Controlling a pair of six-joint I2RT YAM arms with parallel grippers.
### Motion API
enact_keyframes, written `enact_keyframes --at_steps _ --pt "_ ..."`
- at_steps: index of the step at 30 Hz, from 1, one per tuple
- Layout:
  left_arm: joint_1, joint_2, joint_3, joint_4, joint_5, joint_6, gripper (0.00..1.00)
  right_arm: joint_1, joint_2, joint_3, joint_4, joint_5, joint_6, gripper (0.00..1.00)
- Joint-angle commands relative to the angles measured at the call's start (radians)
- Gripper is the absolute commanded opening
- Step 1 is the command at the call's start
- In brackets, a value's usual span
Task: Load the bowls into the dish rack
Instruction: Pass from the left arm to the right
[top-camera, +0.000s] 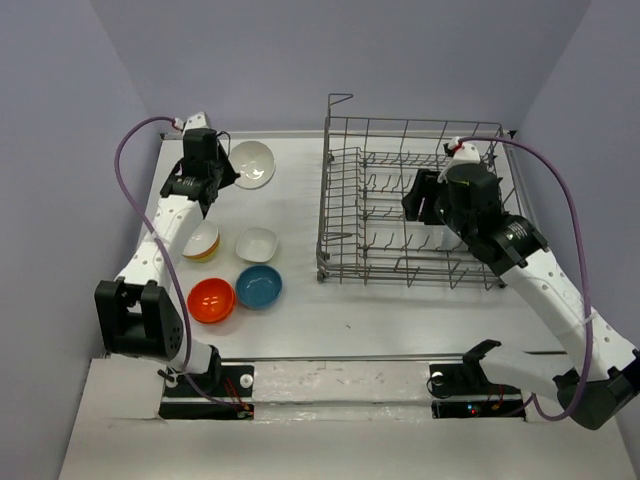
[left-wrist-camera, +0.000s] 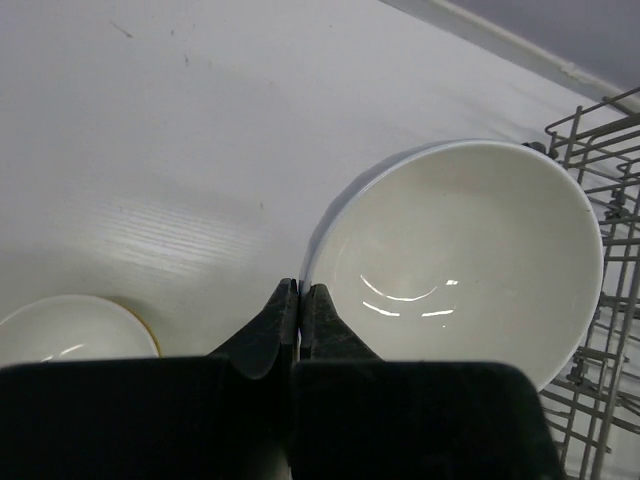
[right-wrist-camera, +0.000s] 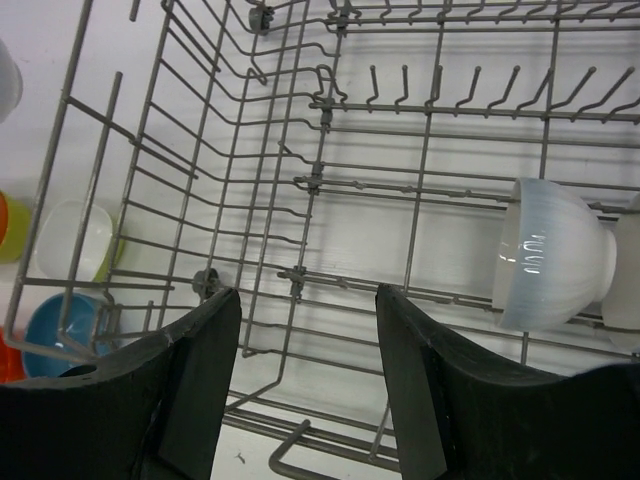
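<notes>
My left gripper is shut on the near rim of a round white bowl at the far left of the table; the left wrist view shows both pads pinching that rim and the bowl tilted. My right gripper hangs open and empty above the grey wire dish rack, its fingers wide apart. A white ribbed bowl rests on its side among the tines, with another white one at the frame edge.
On the table left of the rack lie a yellow-sided bowl, a squarish white bowl, a blue bowl and an orange-red bowl. The rack's raised handle stands at its far left corner. Walls close the back and sides.
</notes>
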Motion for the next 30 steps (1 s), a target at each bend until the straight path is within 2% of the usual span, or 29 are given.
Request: enact_keyframes --at_steps 1,6,12,16,23,30 --pt "-0.03 -0.119 0.074 0.045 -0.013 -0.001 0.0 -0.005 0.034 0.112 0.057 -0.084 0.038 0.62" --pt "-0.1 -0.184 0.139 0.004 -0.073 0.016 0.0 -0.005 0.097 0.212 0.063 -0.165 0.075 0.62" --pt "-0.187 -0.185 0.245 -0.083 -0.103 0.027 0.0 0.006 0.209 0.338 0.072 -0.223 0.099 0.59" --pt "-0.235 -0.188 0.284 -0.107 -0.113 0.028 0.0 0.065 0.332 0.495 0.054 -0.204 0.098 0.58" --pt "-0.339 -0.176 0.334 -0.133 -0.157 0.039 0.0 0.131 0.45 0.717 -0.027 -0.124 0.065 0.58" --pt "-0.454 -0.122 0.397 -0.156 -0.217 0.048 0.0 0.164 0.463 0.726 -0.049 -0.076 0.055 0.58"
